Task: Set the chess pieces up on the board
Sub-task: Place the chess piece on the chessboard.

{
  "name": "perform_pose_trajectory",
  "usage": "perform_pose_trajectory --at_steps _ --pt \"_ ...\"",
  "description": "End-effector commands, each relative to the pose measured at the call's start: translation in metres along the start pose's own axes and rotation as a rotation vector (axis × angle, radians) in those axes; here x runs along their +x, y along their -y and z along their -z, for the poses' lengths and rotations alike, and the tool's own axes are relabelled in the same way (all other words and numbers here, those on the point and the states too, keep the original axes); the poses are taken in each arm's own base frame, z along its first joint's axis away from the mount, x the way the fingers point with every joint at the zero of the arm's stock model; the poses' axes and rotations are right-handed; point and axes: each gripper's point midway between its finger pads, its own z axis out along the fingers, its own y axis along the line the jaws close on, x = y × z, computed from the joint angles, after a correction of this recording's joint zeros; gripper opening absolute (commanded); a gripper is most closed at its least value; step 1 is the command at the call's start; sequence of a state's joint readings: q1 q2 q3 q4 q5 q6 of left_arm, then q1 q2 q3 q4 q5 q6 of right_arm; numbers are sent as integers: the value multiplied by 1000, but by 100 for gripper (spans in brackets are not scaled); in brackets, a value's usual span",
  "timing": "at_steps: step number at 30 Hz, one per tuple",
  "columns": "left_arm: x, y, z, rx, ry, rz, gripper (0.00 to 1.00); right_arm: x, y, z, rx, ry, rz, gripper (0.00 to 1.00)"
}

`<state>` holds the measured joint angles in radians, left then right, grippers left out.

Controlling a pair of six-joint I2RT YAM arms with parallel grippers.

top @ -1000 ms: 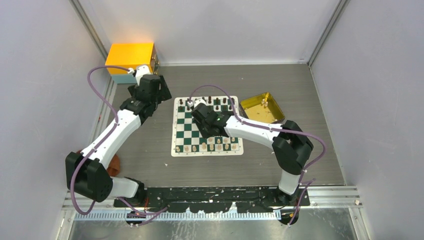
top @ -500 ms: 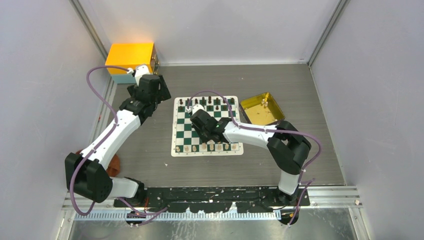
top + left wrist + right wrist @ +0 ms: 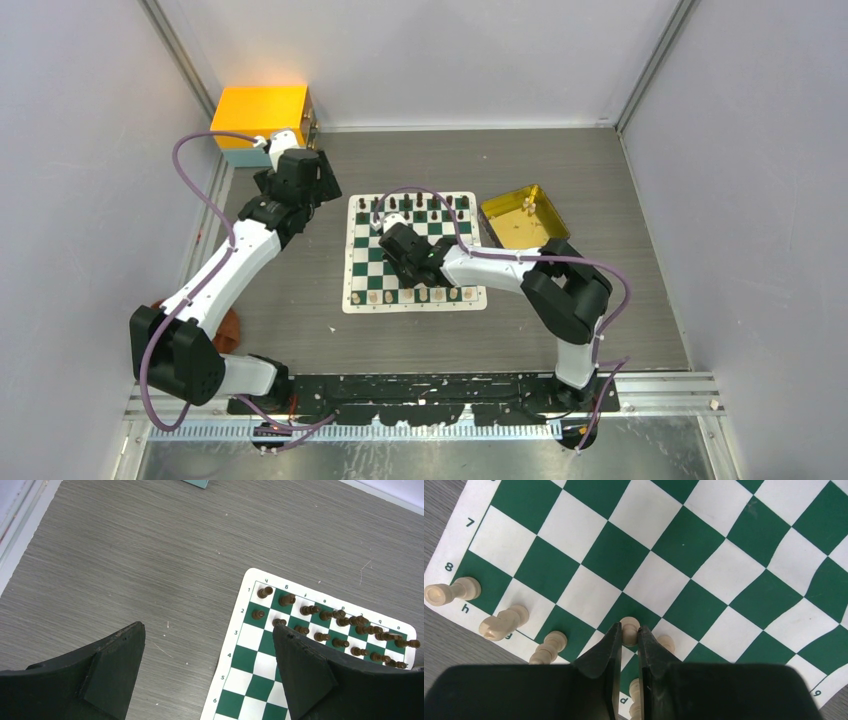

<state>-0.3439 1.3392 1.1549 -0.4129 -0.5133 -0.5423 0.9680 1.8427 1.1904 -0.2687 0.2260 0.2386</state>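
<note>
The green and white board (image 3: pixel 413 252) lies mid-table. Dark pieces (image 3: pixel 420 208) fill its two far rows; they show in the left wrist view (image 3: pixel 330 620) too. Pale pieces (image 3: pixel 420 294) stand along the near edge. My right gripper (image 3: pixel 629 632) is shut on a pale pawn (image 3: pixel 629 630) over the board's near rows, next to another pale pawn (image 3: pixel 666 642). A pale rook (image 3: pixel 449 591), knight (image 3: pixel 501 621) and bishop (image 3: pixel 549 647) stand on the near-left squares. My left gripper (image 3: pixel 207 645) is open and empty, above the table by the board's far left corner (image 3: pixel 252 575).
A gold tray (image 3: pixel 524 216) with a few pale pieces (image 3: pixel 526 205) sits right of the board. An orange box (image 3: pixel 262 112) stands at the far left corner. Grey walls close in the table on three sides.
My right gripper has moved a little toward the board's near rows. The left arm has not moved.
</note>
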Motion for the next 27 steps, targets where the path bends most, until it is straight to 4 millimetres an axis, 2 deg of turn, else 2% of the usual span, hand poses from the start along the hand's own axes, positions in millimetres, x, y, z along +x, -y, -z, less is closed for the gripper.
perform_pose_trajectory --at_steps 1,19,27 --pt "-14 -3 3 -9 44 19 99 -17 -7 1 -17 48 -5 0" --pt "-12 -3 1 -6 41 22 99 -14 -12 -3 -27 13 -2 1" --pt "-13 -1 0 0 43 28 99 -23 -10 3 -13 8 3 0"
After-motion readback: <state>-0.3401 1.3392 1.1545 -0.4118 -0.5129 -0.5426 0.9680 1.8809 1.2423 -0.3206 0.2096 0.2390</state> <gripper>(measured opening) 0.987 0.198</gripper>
